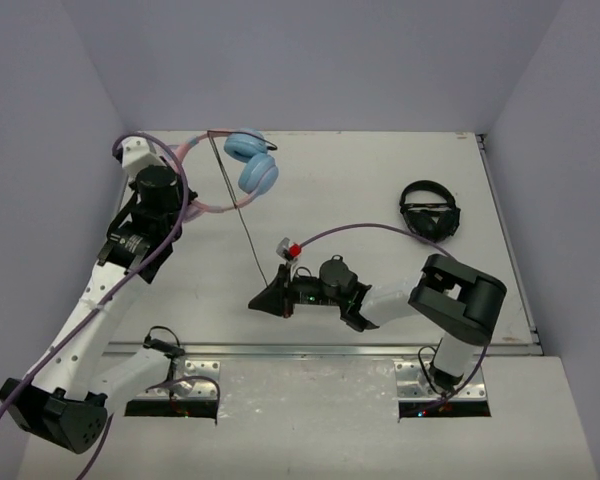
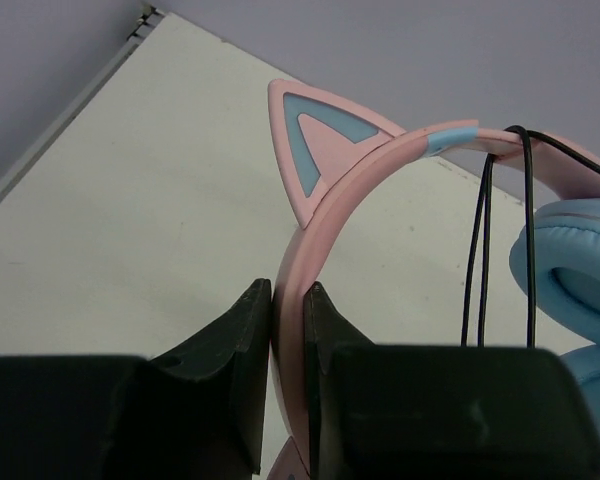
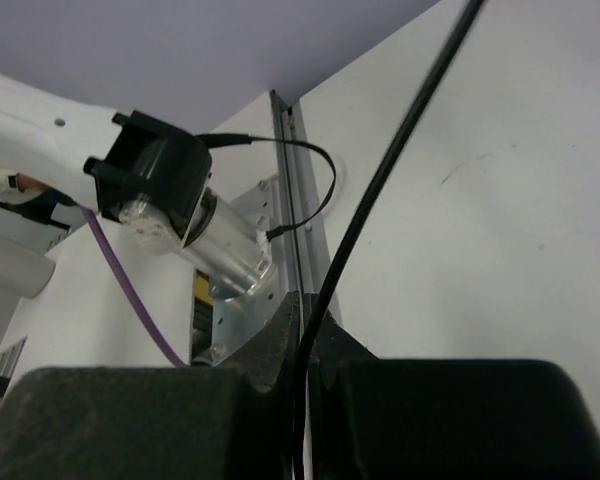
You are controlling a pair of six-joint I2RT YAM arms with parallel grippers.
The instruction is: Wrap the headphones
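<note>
White table (image 1: pixel 380 180): left pincer (image 2: pixel 288 300) clamped on headphones (image 1: pixel 257 172) headband at 11 o'clock; right pincer (image 3: pixel 305 315) pinching taut black cable (image 3: pixel 380 180).

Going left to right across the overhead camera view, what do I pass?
left arm → cat-ear headphones → black headphones

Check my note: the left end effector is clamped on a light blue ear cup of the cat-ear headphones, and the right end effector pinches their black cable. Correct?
Not quite. The left wrist view shows the left end effector shut on the pink headband of the headphones, below a cat ear, not on an ear cup. The right end effector does pinch the black cable.
</note>
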